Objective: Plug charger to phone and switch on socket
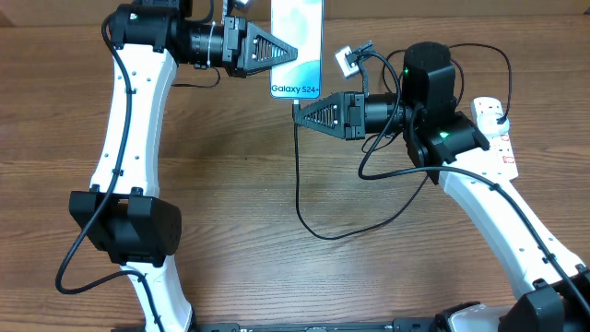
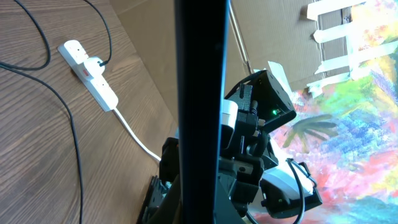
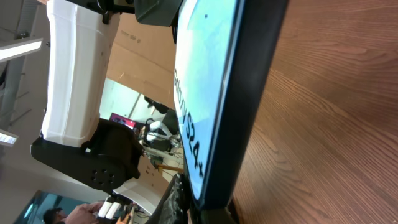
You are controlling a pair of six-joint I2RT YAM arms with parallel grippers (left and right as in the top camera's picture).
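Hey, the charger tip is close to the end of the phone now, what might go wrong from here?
1. The right end effector pinches the charger at the labelled end of the phone. A push slightly off line may miss the port.
2. The left end effector grips the phone by one side edge only, so a push may pivot it.
3. Charger slack loops beside the right arm, so reaching for the socket may snag it.
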